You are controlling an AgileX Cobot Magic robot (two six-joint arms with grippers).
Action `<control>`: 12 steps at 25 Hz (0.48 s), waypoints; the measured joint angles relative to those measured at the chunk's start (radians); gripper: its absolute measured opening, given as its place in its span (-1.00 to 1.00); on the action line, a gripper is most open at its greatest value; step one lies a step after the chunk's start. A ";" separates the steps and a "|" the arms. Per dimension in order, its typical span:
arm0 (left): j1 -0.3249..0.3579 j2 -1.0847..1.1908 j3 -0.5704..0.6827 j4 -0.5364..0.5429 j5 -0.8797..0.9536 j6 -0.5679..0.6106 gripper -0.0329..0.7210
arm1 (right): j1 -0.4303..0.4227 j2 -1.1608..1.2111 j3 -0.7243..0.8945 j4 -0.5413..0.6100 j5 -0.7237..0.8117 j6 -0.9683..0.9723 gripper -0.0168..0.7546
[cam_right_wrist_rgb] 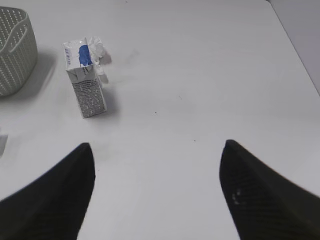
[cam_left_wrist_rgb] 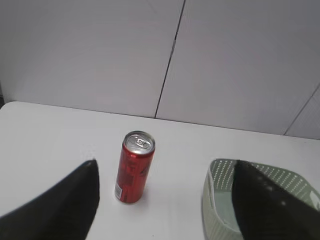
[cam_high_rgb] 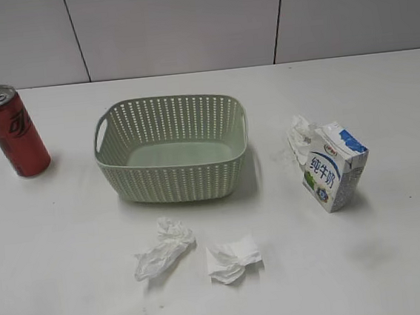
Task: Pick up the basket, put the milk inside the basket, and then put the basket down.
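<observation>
On the table (cam_high_rgb: 398, 258): one basket (cam_high_rgb: 172, 150) at centre, one milk (cam_high_rgb: 333, 166) upright to its right, one red can (cam_high_rgb: 12, 130) far left, three crumpled tissues. Only wrist views show the left gripper (cam_left_wrist_rgb: 165, 200) and right gripper (cam_right_wrist_rgb: 157, 192), both spread apart, grasping nothing.

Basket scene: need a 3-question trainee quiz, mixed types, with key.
1. True or false: the milk lies inside the basket.
2. Multiple choice: what stands left of the basket in the exterior view? A) red can B) glass bottle C) blue mug
3. Fill in: both the left hand and right hand are ____.

Key: 1 false, it stands on the table to the right; 2 A; 3 open.
</observation>
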 joint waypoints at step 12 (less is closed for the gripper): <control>-0.202 0.738 -0.570 0.027 0.349 0.019 0.73 | 0.000 0.000 0.000 0.000 0.000 0.000 0.58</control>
